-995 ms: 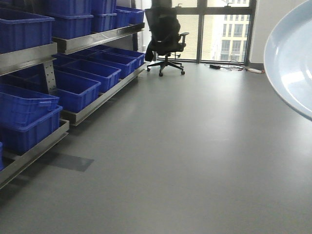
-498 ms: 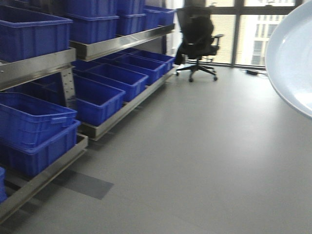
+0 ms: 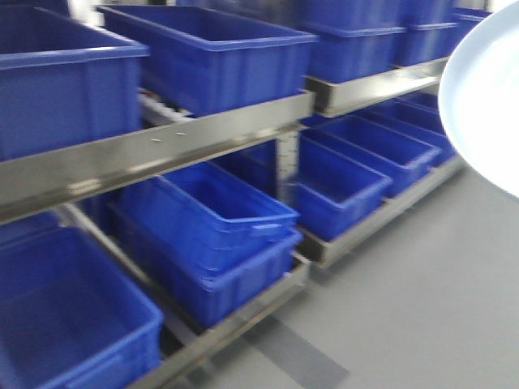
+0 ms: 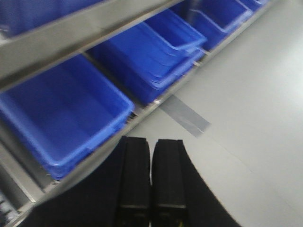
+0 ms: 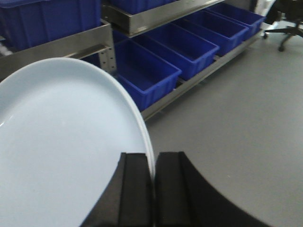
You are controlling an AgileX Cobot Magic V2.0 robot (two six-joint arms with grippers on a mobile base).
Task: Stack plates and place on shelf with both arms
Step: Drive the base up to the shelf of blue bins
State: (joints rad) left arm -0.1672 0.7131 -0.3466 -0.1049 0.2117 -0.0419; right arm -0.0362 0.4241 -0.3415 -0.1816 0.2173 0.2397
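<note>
Evidently mid-carry, the plates (image 5: 61, 142) are clamped at their 5 o'clock rim by the right gripper (image 5: 152, 189), the left gripper (image 4: 151, 189) is closed on nothing, and the shelf (image 3: 162, 150) at 9 o'clock must be approached.

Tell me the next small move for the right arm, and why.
Probably ease the right gripper toward the shelf. Its jaws are shut on the rim of the plate, which is held off the shelf, over the floor. Blue crates fill the tiers in view, so no free spot shows yet.
</note>
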